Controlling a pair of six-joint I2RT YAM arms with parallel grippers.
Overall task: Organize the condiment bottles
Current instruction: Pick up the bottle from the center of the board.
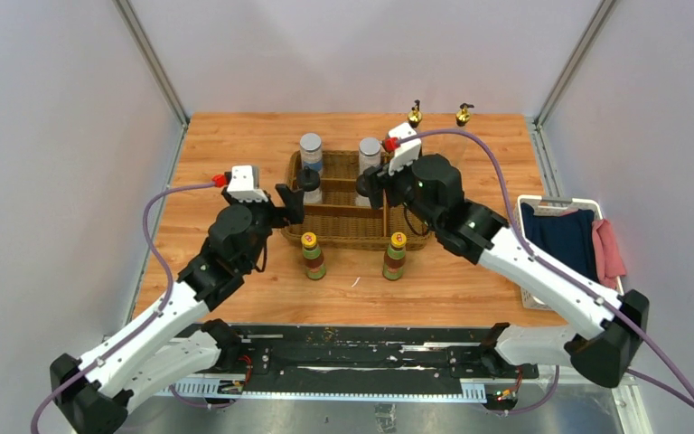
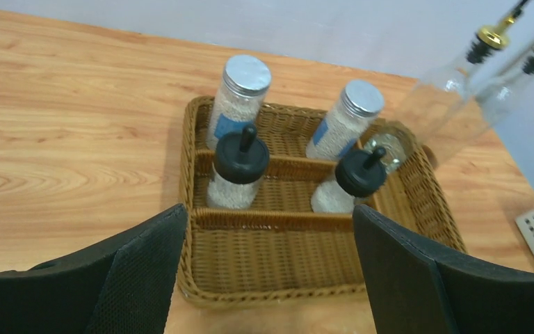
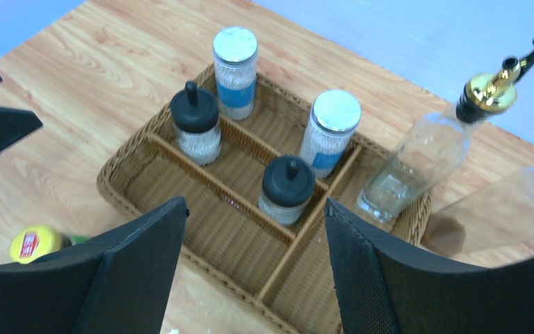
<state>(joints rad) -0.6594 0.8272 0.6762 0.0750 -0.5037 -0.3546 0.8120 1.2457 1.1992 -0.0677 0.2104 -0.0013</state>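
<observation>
A wicker basket (image 1: 343, 237) with dividers stands mid-table. In its back compartments stand two grey-lidded jars (image 1: 311, 145) (image 1: 370, 149), and in front of them two black-capped bottles (image 2: 240, 170) (image 2: 353, 181). Two yellow-capped bottles (image 1: 314, 255) (image 1: 395, 255) stand on the table in front of the basket. One clear gold-topped bottle stands in its right compartment, another on the table just right of the basket; both show in the right wrist view (image 3: 424, 156). My left gripper (image 1: 289, 203) is open and empty at the basket's left end. My right gripper (image 1: 372, 192) is open and empty above the basket's right half.
A white tray (image 1: 530, 201) holding a dark blue cloth and a pink cloth sits at the table's right edge. Grey enclosure walls stand on three sides. The basket's front compartments (image 2: 271, 257) hold nothing.
</observation>
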